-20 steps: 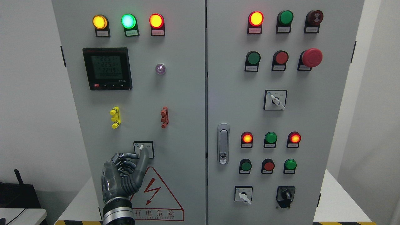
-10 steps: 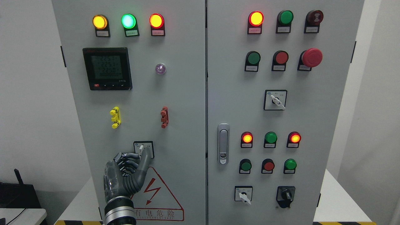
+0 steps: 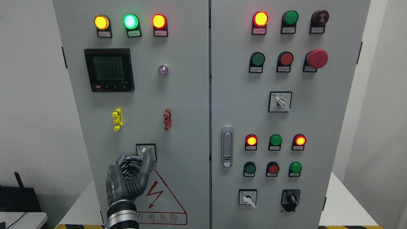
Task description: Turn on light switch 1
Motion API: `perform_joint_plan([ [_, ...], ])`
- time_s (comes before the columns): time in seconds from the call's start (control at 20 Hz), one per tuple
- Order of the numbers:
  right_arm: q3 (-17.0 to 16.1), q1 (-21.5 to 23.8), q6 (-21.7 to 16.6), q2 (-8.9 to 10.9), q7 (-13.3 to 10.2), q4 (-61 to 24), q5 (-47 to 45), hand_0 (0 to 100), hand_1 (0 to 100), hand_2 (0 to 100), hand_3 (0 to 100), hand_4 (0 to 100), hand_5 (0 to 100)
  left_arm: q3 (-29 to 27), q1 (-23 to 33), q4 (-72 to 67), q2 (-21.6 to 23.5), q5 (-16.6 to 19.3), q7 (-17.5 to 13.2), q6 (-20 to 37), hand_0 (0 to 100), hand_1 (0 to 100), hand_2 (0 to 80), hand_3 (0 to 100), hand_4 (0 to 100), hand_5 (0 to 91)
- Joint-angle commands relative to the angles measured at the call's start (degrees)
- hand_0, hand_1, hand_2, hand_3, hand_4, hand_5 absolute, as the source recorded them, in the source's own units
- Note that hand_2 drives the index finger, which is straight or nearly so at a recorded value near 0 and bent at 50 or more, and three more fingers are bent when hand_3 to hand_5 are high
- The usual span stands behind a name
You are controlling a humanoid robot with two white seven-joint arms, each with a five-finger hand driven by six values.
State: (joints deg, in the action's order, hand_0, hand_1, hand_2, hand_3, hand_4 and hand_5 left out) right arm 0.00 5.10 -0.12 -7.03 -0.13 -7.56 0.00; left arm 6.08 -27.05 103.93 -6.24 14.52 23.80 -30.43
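Left hand: the left hand (image 3: 127,181) rose from the bottom edge, left of the middle, against the lower part of the cabinet's left door (image 3: 178,105); its thumb (image 3: 144,168) stretched up to the switch, the other fingers (image 3: 130,162) curled beside it, and whether they pinched the lever could not be told.
Light switch 1: the small rotary switch (image 3: 146,152) sat low on the left door in a black-framed square plate, its white lever tilted up to the left; the thumb tip lay against the lever, and the tiny marks on the plate were too small to read.
Warning sign: a red-edged triangle (image 3: 160,203) with a lightning bolt lay just below the switch, partly behind the hand, with the characters 有电危险 printed under it.
Meter: the black digital meter (image 3: 109,70) showed rows of digits reading about 225, 225 and 225.0; the rest was too fine to read.
Pilot lamps: yellow (image 3: 101,22), green (image 3: 130,21) and red (image 3: 159,21) lamps glowed along the top of the left door; their label plates were unreadable.
Right door: it carried lamps, push buttons, a red mushroom stop button (image 3: 317,58), three more rotary switches and a lock handle (image 3: 227,146).
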Motion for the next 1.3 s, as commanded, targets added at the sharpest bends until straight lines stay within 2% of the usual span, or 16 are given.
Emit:
perform_joint_plan([
  [0.0,1.14,0.00,0.03,0.00,0.05,0.00,-1.49,12,39,0,0,0,0,0.08,-0.28,-0.13,0.00,0.07,0.28,-0.25,14,42,56.7,84,85,80.9],
  [1.25,1.14,0.00,0.03,0.00,0.05,0.00,-1.49,12,39,0,0,0,0,0.16,-0.64,-0.57,0.00,-0.02,0.19,-0.34,15,44,58.4,84,85,81.0],
])
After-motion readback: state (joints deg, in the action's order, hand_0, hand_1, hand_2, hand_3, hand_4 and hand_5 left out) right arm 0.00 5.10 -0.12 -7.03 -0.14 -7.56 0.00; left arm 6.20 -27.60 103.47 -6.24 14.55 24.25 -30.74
